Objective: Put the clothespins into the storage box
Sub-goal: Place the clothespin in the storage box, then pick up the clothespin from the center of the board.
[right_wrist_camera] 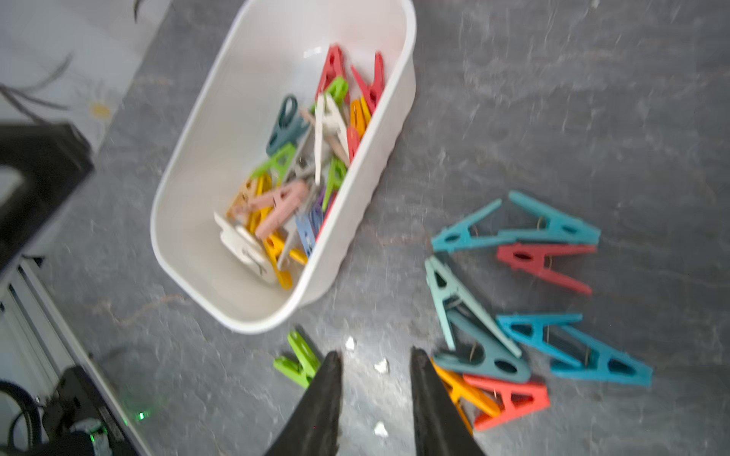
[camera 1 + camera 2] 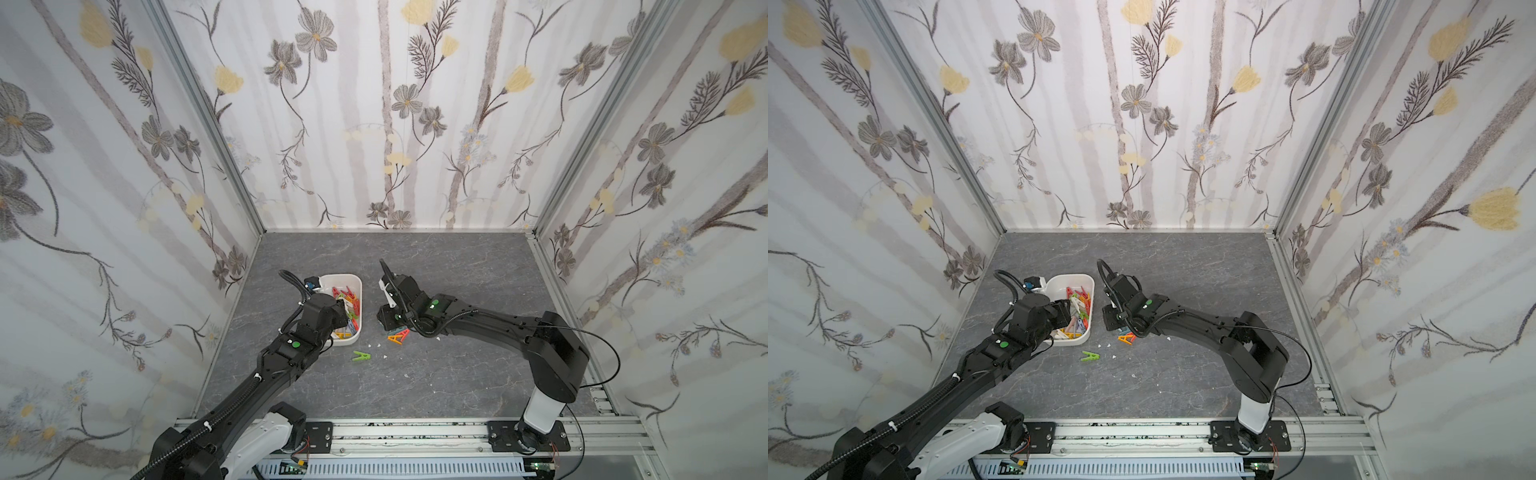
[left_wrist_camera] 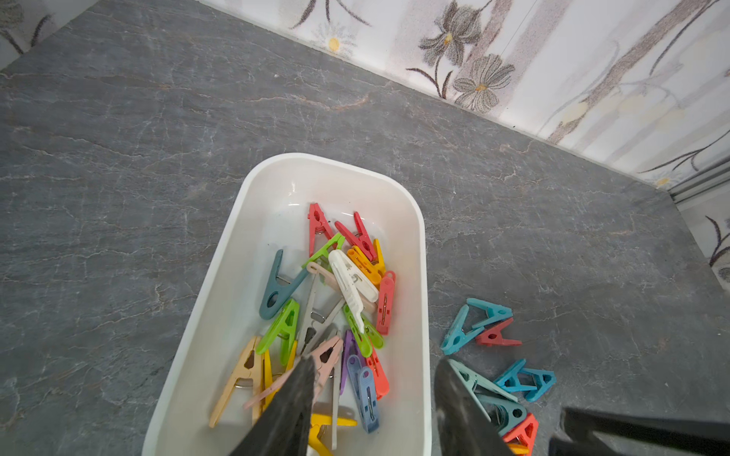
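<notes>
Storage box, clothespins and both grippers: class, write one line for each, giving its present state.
storage box: upright, open-topped, partly filled.
clothespins in the box: lying jumbled in a pile.
loose clothespins: lying clustered on the table beside the box.
green clothespin: lying alone on the table, outside the box.
left gripper: open, empty, over the box.
right gripper: open, empty, above the table beside the loose cluster.

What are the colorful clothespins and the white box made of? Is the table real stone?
Clothespins: probably plastic, smooth and matte, in bright moulded colours, with thin wire springs. Storage box: glossy white plastic; light glints inside. Table: stone-look gray with veins; real or printed, cannot tell.
</notes>
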Available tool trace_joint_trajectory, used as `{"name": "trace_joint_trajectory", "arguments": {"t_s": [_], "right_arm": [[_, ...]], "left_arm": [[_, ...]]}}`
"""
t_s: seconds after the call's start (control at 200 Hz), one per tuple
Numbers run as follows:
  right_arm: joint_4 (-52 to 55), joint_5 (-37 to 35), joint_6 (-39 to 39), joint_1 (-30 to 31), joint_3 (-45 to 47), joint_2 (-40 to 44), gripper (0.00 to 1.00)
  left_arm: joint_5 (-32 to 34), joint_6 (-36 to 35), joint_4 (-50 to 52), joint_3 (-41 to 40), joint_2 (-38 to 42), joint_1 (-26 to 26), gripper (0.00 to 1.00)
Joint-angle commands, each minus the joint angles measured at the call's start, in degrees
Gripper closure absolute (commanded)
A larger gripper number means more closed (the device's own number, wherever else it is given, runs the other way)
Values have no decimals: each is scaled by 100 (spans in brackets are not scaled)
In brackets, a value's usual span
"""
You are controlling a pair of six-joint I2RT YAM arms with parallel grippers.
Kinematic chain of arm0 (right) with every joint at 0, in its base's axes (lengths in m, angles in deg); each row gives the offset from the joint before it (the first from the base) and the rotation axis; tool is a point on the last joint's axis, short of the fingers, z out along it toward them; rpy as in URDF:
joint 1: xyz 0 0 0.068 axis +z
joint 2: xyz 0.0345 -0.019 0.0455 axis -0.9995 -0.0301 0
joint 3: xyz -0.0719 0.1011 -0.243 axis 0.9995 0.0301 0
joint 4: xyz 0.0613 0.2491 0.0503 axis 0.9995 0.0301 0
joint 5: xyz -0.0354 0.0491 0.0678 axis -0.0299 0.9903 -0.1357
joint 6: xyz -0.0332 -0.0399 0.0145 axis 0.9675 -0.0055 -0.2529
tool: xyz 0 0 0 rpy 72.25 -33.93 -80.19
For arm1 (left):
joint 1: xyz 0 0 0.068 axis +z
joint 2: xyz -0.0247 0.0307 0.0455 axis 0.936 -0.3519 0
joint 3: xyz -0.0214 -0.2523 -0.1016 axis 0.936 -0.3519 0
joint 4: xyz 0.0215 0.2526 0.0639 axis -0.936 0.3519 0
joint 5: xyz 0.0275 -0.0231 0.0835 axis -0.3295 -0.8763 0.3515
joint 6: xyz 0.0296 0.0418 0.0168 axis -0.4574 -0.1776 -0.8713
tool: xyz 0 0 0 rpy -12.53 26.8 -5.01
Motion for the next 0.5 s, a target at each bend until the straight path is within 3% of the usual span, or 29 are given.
{"name": "trace_joint_trajectory", "arguments": {"t_s": [0.0,0.26,0.5], "right_arm": [[-556,-112,455,364,242,61,66],[-719,-402,972,1022,-401,-796,59],[-173,-561,1203,1125,-1206,-1512,60]], "left_arm": [[36,145,325,-106,45,176,50],[-490,194,358,-158,212,1294,50],[-744,177,208,-157,231,1534,50]]}}
